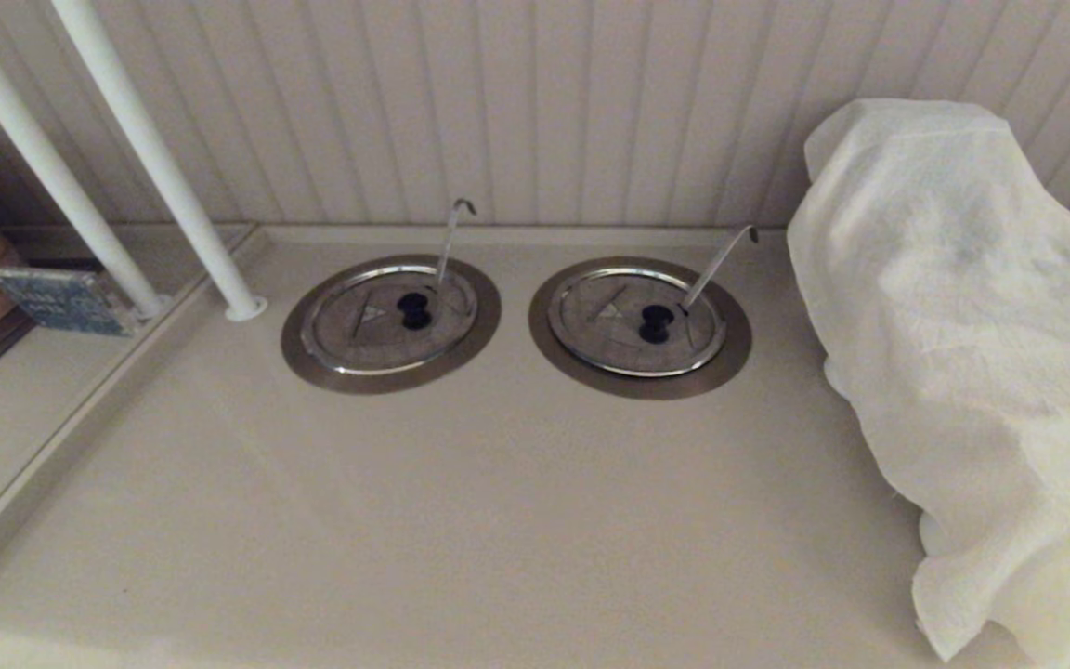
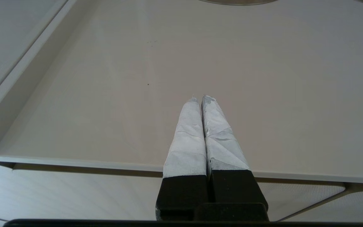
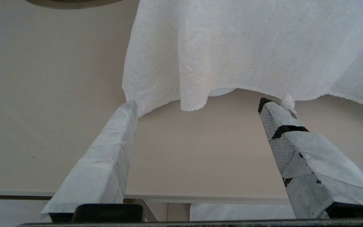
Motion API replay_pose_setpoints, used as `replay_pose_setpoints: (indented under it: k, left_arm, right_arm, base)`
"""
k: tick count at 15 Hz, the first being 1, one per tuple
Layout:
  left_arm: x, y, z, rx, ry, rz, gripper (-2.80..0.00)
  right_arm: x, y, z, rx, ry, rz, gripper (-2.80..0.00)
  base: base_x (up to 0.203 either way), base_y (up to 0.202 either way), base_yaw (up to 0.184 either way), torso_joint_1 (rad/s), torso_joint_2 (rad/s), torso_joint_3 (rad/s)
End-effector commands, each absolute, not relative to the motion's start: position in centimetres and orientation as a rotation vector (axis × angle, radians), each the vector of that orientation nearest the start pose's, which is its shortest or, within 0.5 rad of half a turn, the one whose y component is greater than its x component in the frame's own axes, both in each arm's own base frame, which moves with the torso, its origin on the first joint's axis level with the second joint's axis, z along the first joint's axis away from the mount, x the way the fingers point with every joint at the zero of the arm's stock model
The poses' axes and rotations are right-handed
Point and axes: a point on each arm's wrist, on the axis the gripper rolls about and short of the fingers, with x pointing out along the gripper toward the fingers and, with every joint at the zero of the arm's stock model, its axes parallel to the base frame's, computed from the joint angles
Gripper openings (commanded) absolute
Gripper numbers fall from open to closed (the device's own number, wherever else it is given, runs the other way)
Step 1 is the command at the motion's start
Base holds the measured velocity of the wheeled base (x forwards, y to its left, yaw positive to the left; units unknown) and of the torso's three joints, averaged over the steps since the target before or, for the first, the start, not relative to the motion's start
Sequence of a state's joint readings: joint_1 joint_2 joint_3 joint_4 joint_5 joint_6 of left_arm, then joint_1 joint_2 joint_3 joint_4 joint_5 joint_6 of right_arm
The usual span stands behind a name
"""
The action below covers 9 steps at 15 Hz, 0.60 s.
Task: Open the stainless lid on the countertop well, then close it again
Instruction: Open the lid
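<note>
The stainless lid, a round flat disc with a black centre knob and a triangle mark, lies shut over the countertop well, whose wide steel ring surrounds it. A near-upright hooked ladle stem rises from its far side. The well's hole is hidden under the lid. Neither arm shows in the head view. My left gripper is shut and empty, over the bare counter near its front edge. My right gripper is open with nothing between its fingers, in front of a white cloth.
A twin lid with a strongly slanted stem sits to the right. A large white cloth drapes over something at the right. Two slanted white poles stand at the left beside a raised ledge. A panelled wall backs the counter.
</note>
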<state>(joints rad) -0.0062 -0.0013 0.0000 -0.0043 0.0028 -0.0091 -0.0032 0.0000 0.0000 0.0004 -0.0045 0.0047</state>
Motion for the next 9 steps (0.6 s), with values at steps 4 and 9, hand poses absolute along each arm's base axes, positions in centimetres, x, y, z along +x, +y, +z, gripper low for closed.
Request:
replay_pose_setpoints:
  k: [4,9]
  left_arm:
    - [-2.28,0.02,7.59,-0.009,-0.004,-0.003,-2.80]
    - [-2.27,0.02,7.58,-0.005,-0.004,-0.003,-2.80]
  right_arm:
    - [-2.28,0.00,7.50,0.005,0.000,-0.008,0.00]
    - [-2.28,0.00,7.50,0.005,0.000,-0.008,0.00]
  base:
    - [0.000,0.000,0.000,0.000,0.00,0.000]
    - [0.000,0.000,0.000,0.000,0.00,0.000]
